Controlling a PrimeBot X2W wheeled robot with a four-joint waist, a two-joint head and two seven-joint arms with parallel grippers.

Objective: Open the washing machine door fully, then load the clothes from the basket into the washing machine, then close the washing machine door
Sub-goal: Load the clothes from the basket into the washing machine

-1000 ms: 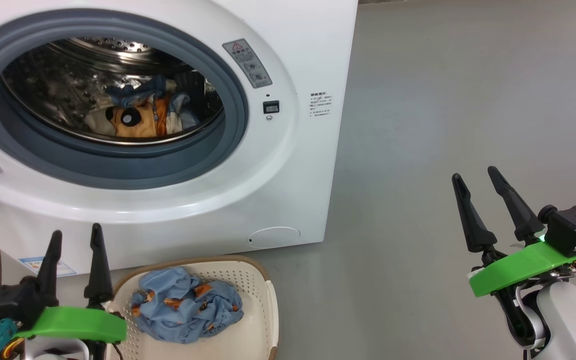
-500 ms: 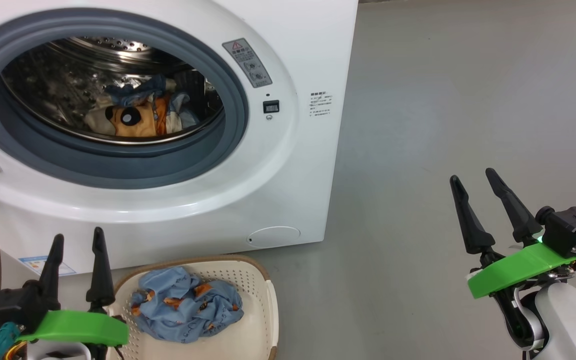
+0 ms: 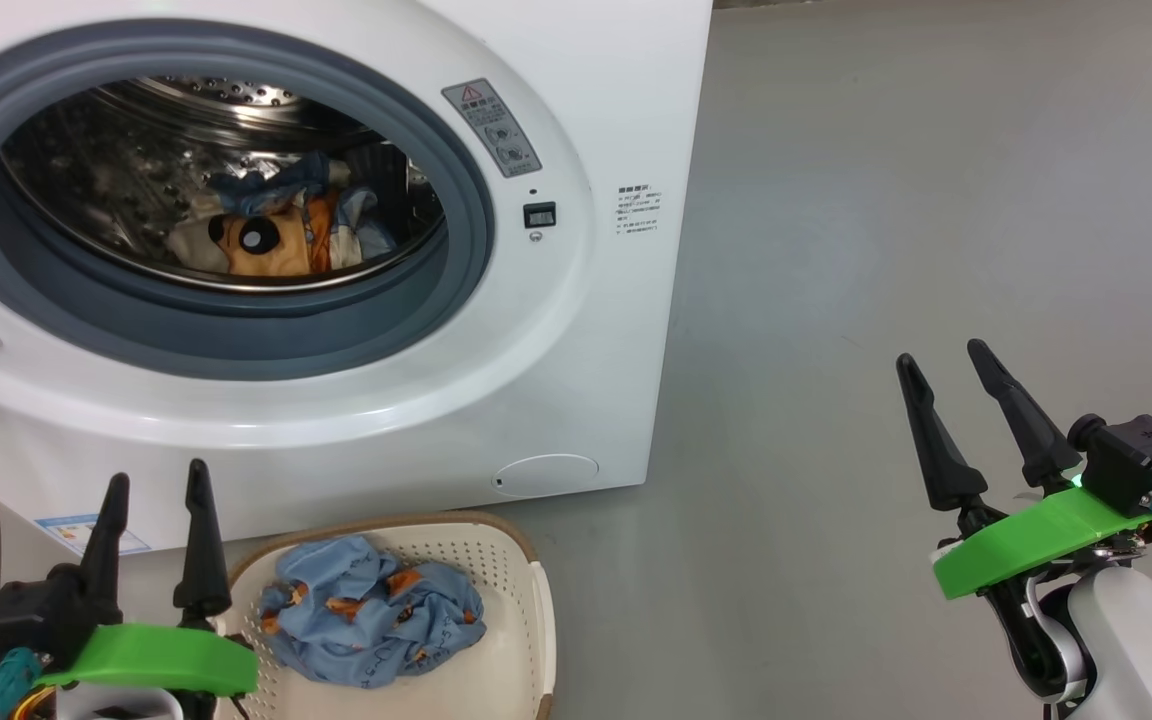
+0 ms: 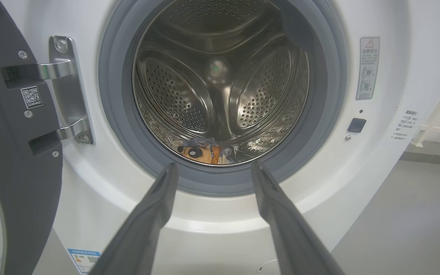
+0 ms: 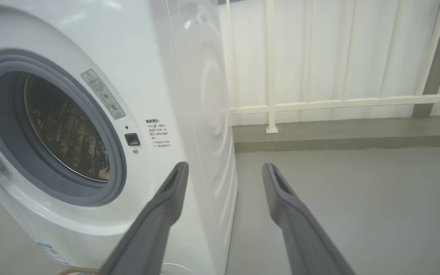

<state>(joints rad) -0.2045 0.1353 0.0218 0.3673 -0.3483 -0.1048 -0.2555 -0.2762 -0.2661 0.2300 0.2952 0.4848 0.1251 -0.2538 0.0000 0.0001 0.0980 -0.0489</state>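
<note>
the clothes (image 3: 371,610) look soft and light; a raised fold suits pinching. left gripper (image 3: 157,473) and right gripper (image 3: 940,353) gape empty.

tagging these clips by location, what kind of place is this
Likely a laundry or utility area: a front-loading washing machine stands on a bare grey floor, a basket of clothes before it, a white railing beyond.

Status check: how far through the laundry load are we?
Done: the washing machine door is swung open, and one printed garment lies in the drum. In hand: nothing; left tool and right tool are open and empty. Left: the blue garment in the basket needs loading, then the door closing.
</note>
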